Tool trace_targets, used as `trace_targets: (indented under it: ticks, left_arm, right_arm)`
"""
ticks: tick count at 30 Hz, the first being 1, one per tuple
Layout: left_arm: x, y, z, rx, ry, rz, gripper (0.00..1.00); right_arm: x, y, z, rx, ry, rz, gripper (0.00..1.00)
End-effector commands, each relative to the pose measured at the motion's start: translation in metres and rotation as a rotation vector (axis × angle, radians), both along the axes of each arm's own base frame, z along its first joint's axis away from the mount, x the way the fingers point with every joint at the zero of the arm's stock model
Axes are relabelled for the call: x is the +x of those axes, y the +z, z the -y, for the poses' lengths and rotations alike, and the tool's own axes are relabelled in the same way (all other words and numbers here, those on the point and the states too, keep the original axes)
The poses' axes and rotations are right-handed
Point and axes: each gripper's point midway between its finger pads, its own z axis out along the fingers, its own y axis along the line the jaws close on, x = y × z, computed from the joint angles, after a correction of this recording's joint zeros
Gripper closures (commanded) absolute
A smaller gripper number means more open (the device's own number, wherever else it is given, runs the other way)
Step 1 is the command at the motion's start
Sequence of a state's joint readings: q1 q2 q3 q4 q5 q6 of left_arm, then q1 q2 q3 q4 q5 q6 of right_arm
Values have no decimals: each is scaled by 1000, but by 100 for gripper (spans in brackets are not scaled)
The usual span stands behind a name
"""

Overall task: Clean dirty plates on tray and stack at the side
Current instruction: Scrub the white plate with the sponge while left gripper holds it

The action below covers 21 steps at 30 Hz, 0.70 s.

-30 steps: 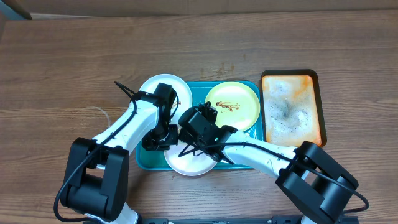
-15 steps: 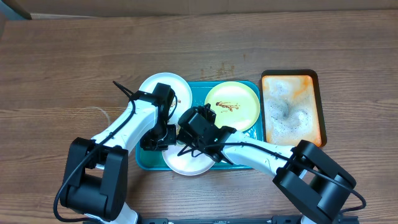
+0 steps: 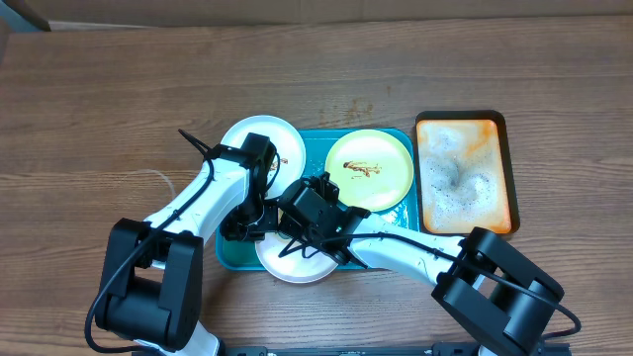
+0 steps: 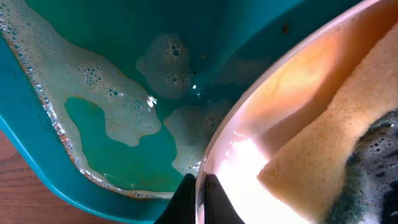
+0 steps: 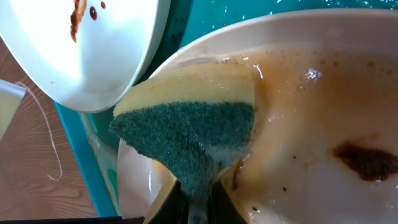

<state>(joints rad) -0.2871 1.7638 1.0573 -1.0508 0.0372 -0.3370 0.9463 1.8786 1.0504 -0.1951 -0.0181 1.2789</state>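
We see the tray (image 3: 315, 150) lying on the table (image 3: 99, 99) with its long axis left to right. The front white plate (image 3: 287, 267) overhangs the tray's front edge, and our left gripper (image 4: 199, 194) pinches its rim. Our right gripper (image 5: 194, 198) is clamped on the sponge (image 5: 186, 121), whose green face points toward the wrist as it presses on that plate's wet back-left part, by the rim. The other white plate (image 3: 259, 138) overhangs the back-left corner. The yellow-green plate (image 3: 370, 168) sits back right.
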Motion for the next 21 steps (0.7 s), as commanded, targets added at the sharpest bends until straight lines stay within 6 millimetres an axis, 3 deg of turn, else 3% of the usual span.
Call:
trace_targets:
  ticks: [1,6,12,15,21]
  left_arm:
    - [3,1,27,-106,16,4,96]
    - [3,1,27,-107,-11,6,96]
    - [4,1,27,-109,-11,9,96]
    - [4,1,27,-108,-11,9,96]
    - [4,1,27,-108,-11,8,96]
  right_arm:
    - [-28,10,-30,59,130,-8,96]
    - [-26,12,-30,66,220,16,96]
    - [-54,15,-40,112,410,-26,96]
    - [-59,1,-23,29,395,-68,96]
    - [-37,-11,10,-77,296,-78,96]
